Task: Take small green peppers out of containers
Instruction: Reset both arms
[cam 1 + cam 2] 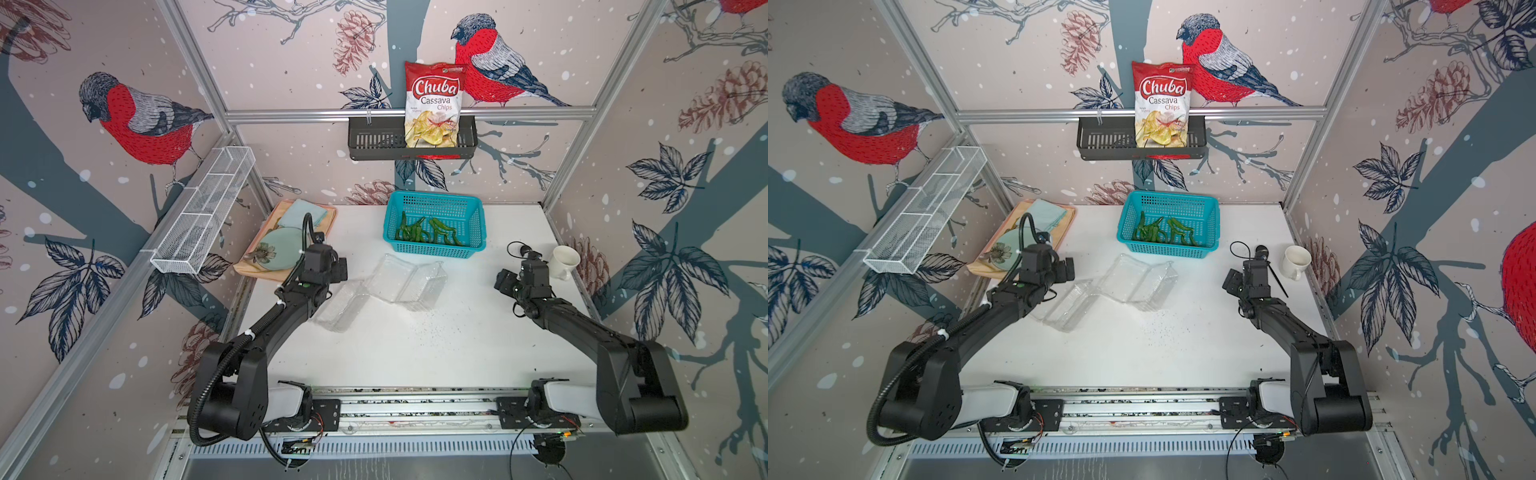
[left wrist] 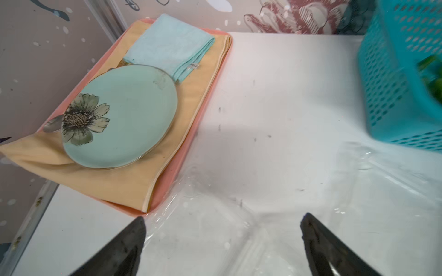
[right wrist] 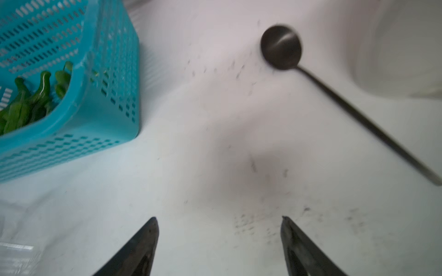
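Lowest in both top views, closest to the lens, a silver aluminium rail (image 1: 415, 409) carries the two black arm bases. Small green peppers (image 1: 428, 233), slim, glossy, dark and slightly curved, lie heaped in a turquoise perforated plastic basket (image 1: 436, 248) just above frame centre, near the back wall. Below it, two clear ribbed plastic clamshell containers (image 1: 409, 279) lie open side by side on the table, the second container (image 1: 343, 306) to the lower left. The left gripper (image 2: 223, 217) hangs over that one, jaws spread wide, nothing between them. The right gripper (image 3: 218, 218), at centre right, is also spread and holds nothing, above bare tabletop.

The white table (image 1: 415, 357) is scuffed, with dark specks (image 1: 432, 328) below the containers. At right are a white mug (image 1: 564, 262) and a black long-handled spoon (image 3: 281, 47). At left a salmon tray (image 2: 161, 193) carries a yellow cloth (image 2: 107, 186), a folded pale-blue cloth (image 2: 169, 43) and a mint flower-painted plate (image 2: 134, 114). Wallpaper (image 1: 145, 120) of red-breasted birds and pine cones covers the walls. A black slotted rack (image 1: 374, 141) at upper centre holds a red-and-white chip bag (image 1: 434, 104), and a white wire-mesh shelf (image 1: 203, 212) hangs at upper left.
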